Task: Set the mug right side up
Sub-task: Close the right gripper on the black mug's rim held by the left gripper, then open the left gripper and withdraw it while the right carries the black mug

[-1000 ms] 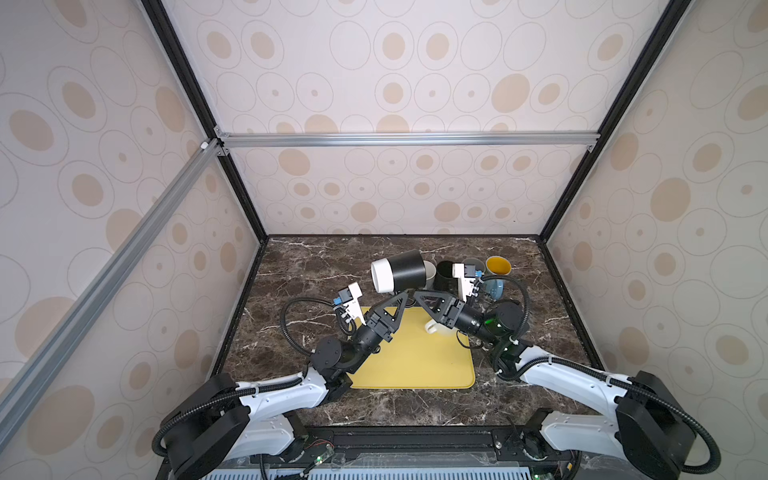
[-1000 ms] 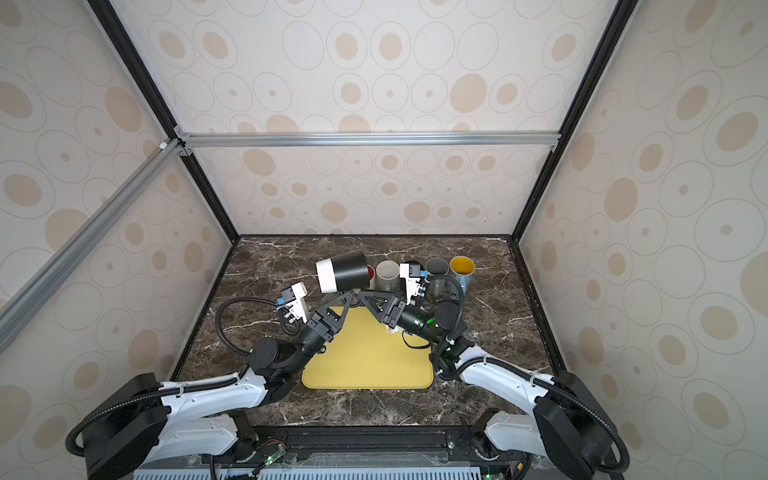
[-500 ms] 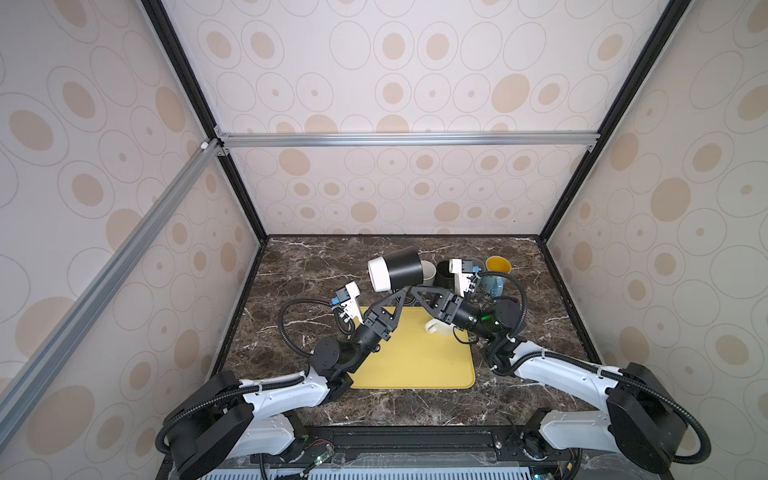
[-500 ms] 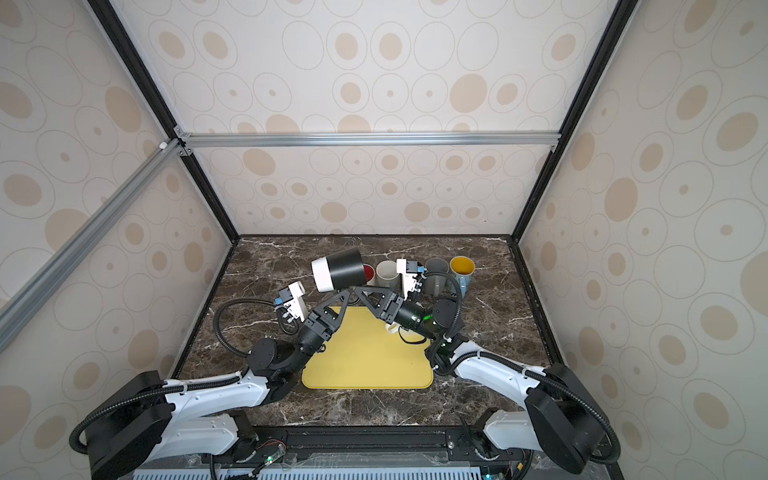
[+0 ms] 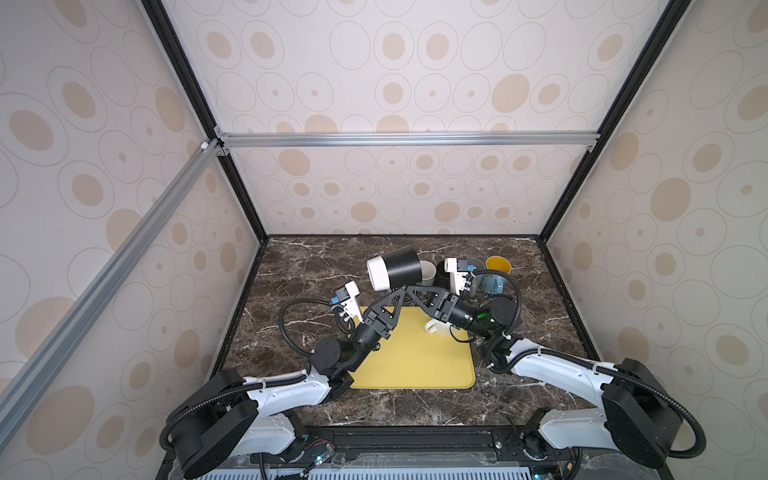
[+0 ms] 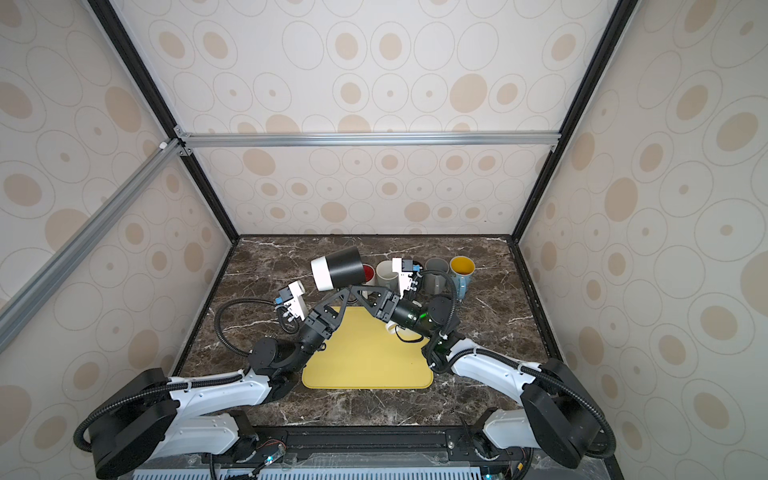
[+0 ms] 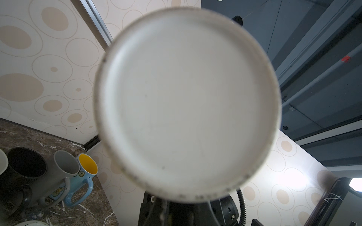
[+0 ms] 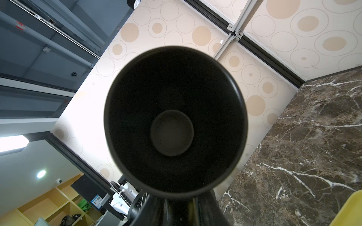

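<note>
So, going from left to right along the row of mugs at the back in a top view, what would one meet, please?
Raised black mug → red-lined mug → cream mug → black mug → grey mug → blue mug, yellow inside.

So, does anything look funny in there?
Yes. The black mug is up in the air, tipped on its side, with its white bottom pointing left in both top views. The row of mugs behind it stands upright on the table, so it is the odd one out.
</note>
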{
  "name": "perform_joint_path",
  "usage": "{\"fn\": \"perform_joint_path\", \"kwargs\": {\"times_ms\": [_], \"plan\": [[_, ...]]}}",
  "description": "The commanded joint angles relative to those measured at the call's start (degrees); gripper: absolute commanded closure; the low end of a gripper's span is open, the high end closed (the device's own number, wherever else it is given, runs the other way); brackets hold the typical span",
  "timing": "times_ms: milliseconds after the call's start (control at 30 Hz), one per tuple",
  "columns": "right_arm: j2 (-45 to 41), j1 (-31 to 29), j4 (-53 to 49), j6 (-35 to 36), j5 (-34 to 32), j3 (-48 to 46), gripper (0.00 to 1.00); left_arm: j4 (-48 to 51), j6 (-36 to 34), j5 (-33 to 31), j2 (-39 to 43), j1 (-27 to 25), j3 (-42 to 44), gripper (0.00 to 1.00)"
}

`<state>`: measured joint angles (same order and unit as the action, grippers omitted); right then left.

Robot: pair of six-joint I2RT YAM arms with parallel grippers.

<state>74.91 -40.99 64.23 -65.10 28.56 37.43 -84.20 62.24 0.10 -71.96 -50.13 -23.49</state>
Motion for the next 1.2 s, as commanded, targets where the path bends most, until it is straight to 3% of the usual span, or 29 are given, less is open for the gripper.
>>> {"fn": "perform_joint_path", "kwargs": {"times_ms": [0,333,433,467,533,567,667,700,967,1167], "plan": [[0.55,-0.54,2.22,-0.65,-0.14,2.32,0.76,-4.97,0.67,3.11,-0.22,-0.07,-2.09,1.00],[-0.23,-0.61,-1.14,0.09,0.36,3.65,1.00,-3.46,1.24,3.74,-1.54,-0.06,-2.25,1.00],[-1.20,-0.67,-2.99,1.24,-0.31,3.66,1.00,0.32,0.25,3.20,-0.20,0.08,-2.27,0.98],[-1.69,-0.60,-3.73,1.77,-0.75,3.63,1.00,1.85,-0.19,2.99,0.44,0.12,-2.27,0.87],[-2.74,-0.66,-6.11,2.83,-2.06,3.68,1.00,5.90,-1.46,2.22,2.11,0.24,-2.35,0.41],[-3.28,-0.60,-7.28,3.27,-2.72,3.79,1.00,7.99,-1.82,1.66,2.91,0.21,-2.60,0.28],[-4.87,-0.59,-10.71,4.90,-4.28,4.14,1.00,13.58,-4.33,1.28,4.99,0.21,-3.78,0.03],[-5.41,-0.64,-11.74,5.48,-4.91,4.20,1.00,15.62,-5.02,0.80,5.61,0.21,-4.08,0.00],[-6.77,-0.15,-15.37,8.08,-7.24,4.53,1.00,24.75,-7.50,-0.80,8.62,0.20,-1.70,0.00],[-7.45,2.66,-20.66,8.83,-7.53,5.87,1.00,35.70,-12.31,-2.27,15.57,0.21,0.05,0.00]]}}
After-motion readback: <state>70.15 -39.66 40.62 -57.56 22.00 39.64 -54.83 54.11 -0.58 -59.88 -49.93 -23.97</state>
